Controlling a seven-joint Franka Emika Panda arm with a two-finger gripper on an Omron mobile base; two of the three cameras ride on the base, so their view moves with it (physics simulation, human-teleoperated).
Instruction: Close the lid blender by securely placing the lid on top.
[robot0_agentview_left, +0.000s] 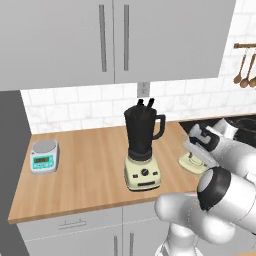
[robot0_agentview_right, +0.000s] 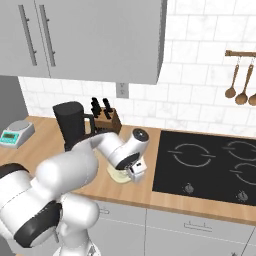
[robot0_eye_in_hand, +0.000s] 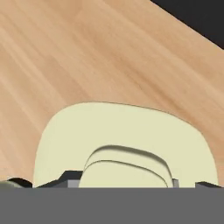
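the lid (robot0_eye_in_hand: 124, 140) lies flat near the surface's (robot0_agentview_left: 90, 165) front edge, right of the blender (robot0_agentview_left: 142, 150). the gripper (robot0_agentview_right: 135, 172) is down on it; whether it has clamped, i cannot tell. grasping step; next, lift and centre over the jar.

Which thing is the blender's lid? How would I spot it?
Find the wooden counter, then the tall dark blender standing on it. Between the blender and the black stove lies the lid, flat on the wood under the robot's tool. It is a pale cream-yellow disc with a raised middle.
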